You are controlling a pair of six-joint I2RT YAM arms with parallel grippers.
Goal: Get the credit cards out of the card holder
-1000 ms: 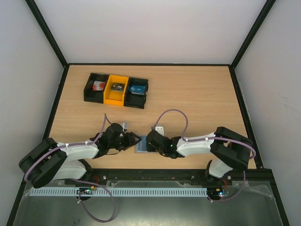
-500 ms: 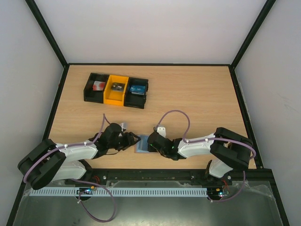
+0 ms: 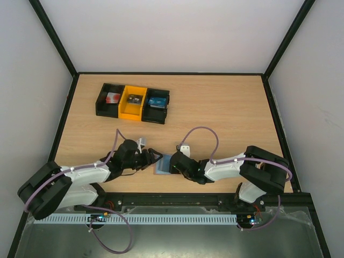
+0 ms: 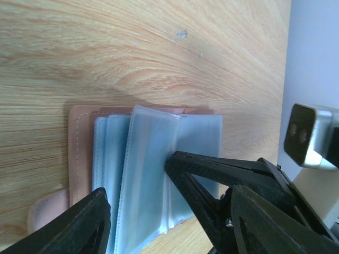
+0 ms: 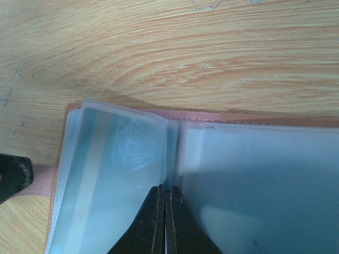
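Noting the bench first: pale wood, with a row of bins far back on the left, well apart from the work. Near the front edge, between both arms, the card holder lies opened flat with its clear blue-grey sleeves up and its pink rim showing. The left pincer is spread wide, one finger above the holder's outer edge (likely placed to pin the cover down). The right pincer is pressed together to a fine point in the fold between two sleeves, probably so it can part the leaves. Some of the credit cards appear to be out already, in the bins. A faint line pattern shows through one sleeve; cannot tell if that is a card.
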